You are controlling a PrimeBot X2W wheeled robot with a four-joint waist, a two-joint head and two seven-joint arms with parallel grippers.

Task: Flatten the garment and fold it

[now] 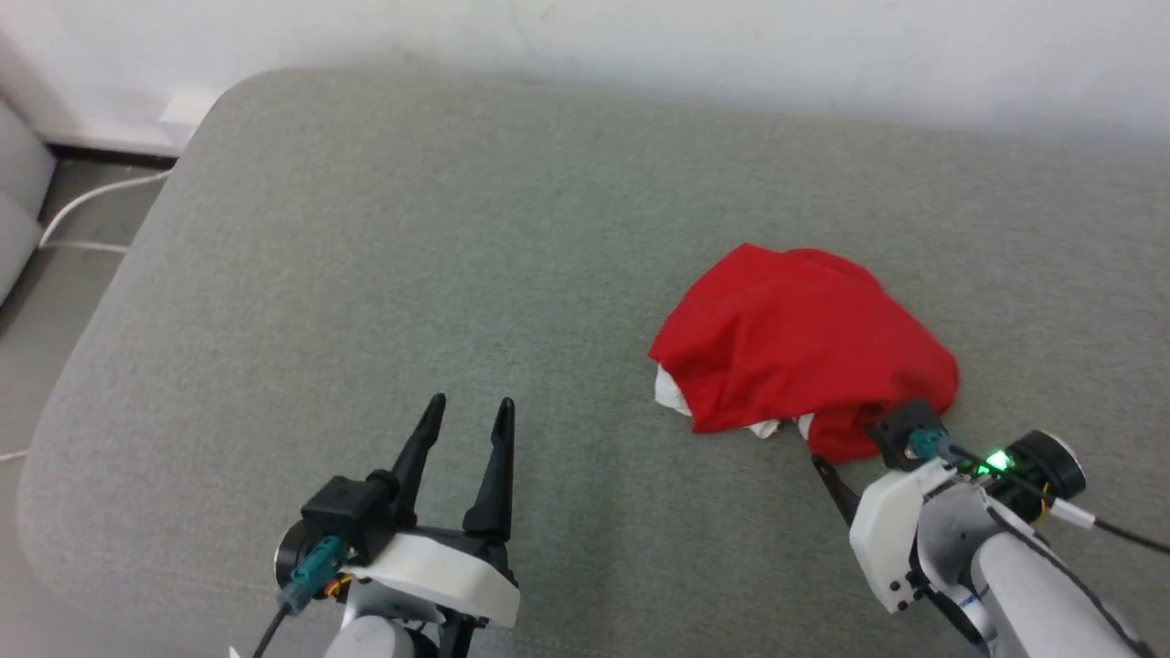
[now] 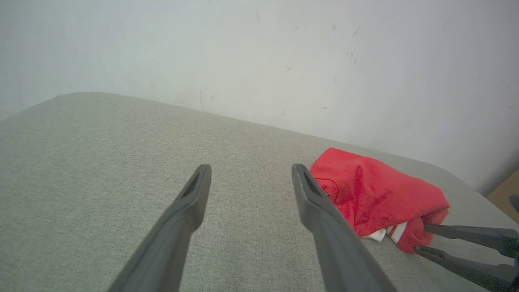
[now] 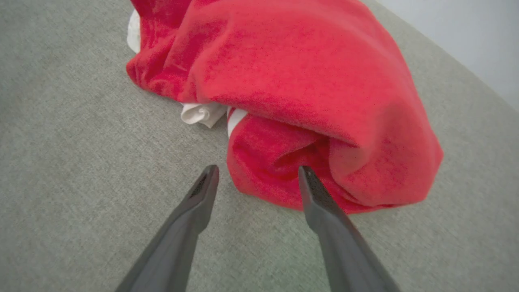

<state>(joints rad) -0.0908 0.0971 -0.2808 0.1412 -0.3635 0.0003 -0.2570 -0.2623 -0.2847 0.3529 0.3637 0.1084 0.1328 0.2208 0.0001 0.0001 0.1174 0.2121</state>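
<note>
Right tool at garment's near edge, spread wide, clasping nothing; left tool well left of garment, spread, empty.

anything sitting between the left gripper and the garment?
Nothing. In the head view, the stretch from the left gripper to the garment is just bare grey cushion.

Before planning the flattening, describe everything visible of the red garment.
The garment is a rounded, crumpled heap of soft red fabric, with white parts and a striped bit peeking from its near underside. It lies on the grey cushion. The right end effector, open, straddles its near edge; contact is unclear.
</note>
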